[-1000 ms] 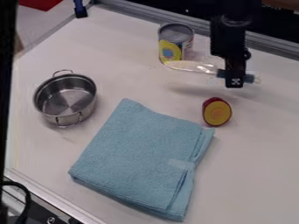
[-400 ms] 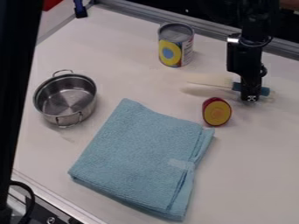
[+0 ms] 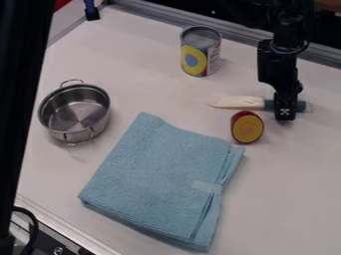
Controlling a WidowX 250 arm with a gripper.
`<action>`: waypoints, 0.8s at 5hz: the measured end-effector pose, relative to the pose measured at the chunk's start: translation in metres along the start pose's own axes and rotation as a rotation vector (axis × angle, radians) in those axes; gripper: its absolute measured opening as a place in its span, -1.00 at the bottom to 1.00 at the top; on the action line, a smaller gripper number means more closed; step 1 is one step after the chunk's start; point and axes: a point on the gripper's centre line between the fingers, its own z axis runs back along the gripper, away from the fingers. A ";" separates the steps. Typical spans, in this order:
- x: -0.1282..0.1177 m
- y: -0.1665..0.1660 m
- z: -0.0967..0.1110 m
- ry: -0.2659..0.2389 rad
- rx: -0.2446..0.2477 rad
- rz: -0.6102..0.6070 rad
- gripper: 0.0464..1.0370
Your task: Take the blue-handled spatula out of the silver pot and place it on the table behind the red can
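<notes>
A folded light-blue cloth [image 3: 156,179] lies flat on the pale tabletop [image 3: 60,169], and the other things are spread around it. Farthest left of the cloth, a dark upright post [image 3: 23,99] runs along the edge, with a black cable [image 3: 32,226] curving at its foot. Next comes a round metal pot [image 3: 75,112] with two loop handles, upright and without a lid, to the upper left of the cloth and apart from it. Well beyond the cloth's upper left corner, a black and blue clip [image 3: 92,12] sits at the tabletop's far edge. Past the cloth's far side, a can [image 3: 200,55] with a yellow and blue label stands upright. To the upper right of the cloth is a knife [image 3: 241,103], its pale blade pointing left and its teal handle to the right. A dark red oval object [image 3: 247,127] with a yellow-orange face stands just beside the cloth's right corner. Farther right of the cloth, the black tool [image 3: 285,114] points down, clamped on the knife's handle, which shows on both sides of it.
</notes>
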 end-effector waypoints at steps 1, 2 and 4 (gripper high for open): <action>0.002 0.001 0.000 0.004 0.018 -0.007 0.94; 0.003 0.003 0.004 0.008 0.047 -0.022 0.93; 0.005 -0.006 0.042 -0.031 -0.022 -0.172 0.93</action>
